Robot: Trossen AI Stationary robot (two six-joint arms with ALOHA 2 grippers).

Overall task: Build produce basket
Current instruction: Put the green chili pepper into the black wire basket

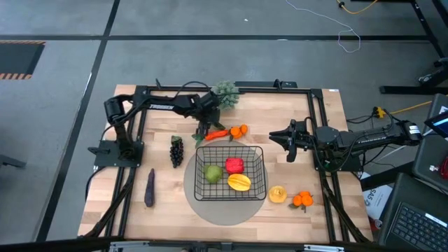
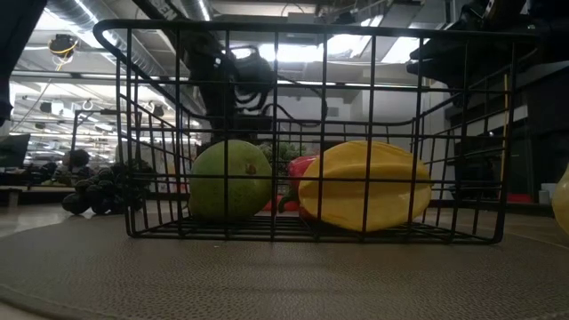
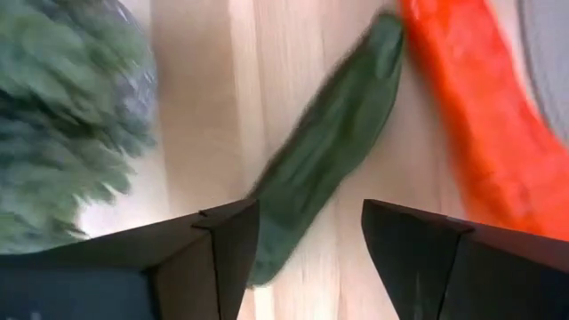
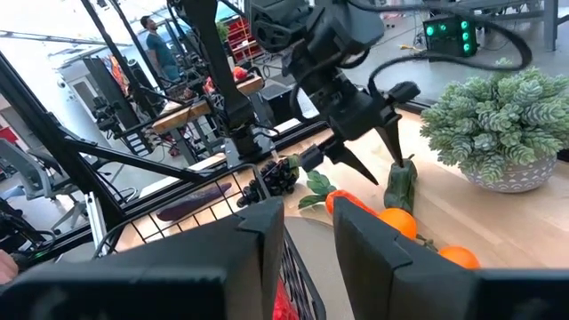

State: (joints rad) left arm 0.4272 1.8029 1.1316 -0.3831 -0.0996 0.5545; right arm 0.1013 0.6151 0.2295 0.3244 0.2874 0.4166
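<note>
The black wire basket [image 1: 260,159] stands on a round grey mat [image 1: 224,210]. A green pear [image 1: 213,172], a red pepper [image 1: 234,166] and a yellow fruit [image 1: 239,183] lie in it. Just beyond the basket's far left corner, a green cucumber [image 3: 329,151] lies on the wood beside a carrot [image 1: 218,134] and an orange [image 1: 241,129]. My left gripper [image 3: 309,218] slants down over the cucumber's far left end, open, one finger on each side of it; I see no touch. My right gripper [image 1: 280,138] hovers level to the right of the basket, slightly open and holding nothing.
A spiky potted plant [image 1: 225,94] stands close behind my left gripper. Dark grapes [image 1: 176,150] and a purple eggplant [image 1: 150,187] lie left of the basket. A lemon [image 1: 278,194] and oranges [image 1: 302,200] lie at its near right. Black frame rails [image 1: 318,126] border the table.
</note>
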